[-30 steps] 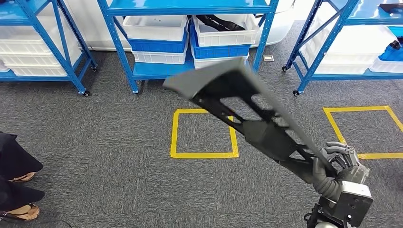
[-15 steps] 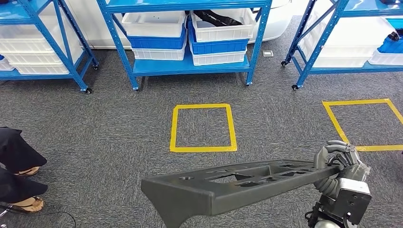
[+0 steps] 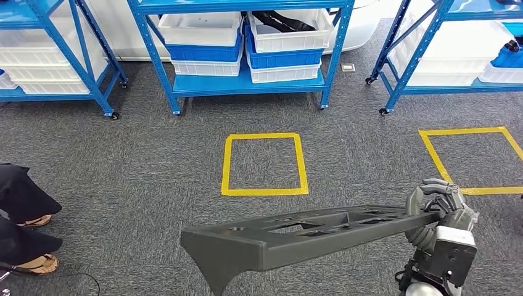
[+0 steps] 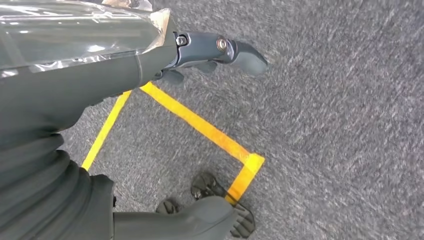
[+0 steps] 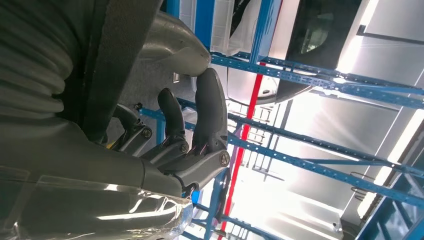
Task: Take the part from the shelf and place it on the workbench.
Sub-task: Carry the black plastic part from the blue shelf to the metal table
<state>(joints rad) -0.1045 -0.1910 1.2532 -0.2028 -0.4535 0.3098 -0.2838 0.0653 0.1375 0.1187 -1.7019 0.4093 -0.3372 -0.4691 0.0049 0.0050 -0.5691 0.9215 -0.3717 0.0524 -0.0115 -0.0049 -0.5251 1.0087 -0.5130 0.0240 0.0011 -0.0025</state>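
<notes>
One end of part (image 3: 296,237) (fingers wrapped) hidden in right hand (image 3: 439,208).

Blue racks (image 3: 247,83) hold white bins (image 3: 200,28); yellow tape square (image 3: 264,164) marks carpet.

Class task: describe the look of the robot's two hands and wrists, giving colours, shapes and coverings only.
The right hand has dark grey segmented fingers above a black boxy wrist block with a white top plate. In the wrist views, the left hand shows a thick grey rounded thumb and a finger with a metal pivot pin; a grey ribbed cover and clear glossy plastic wrap sit behind each hand.
</notes>
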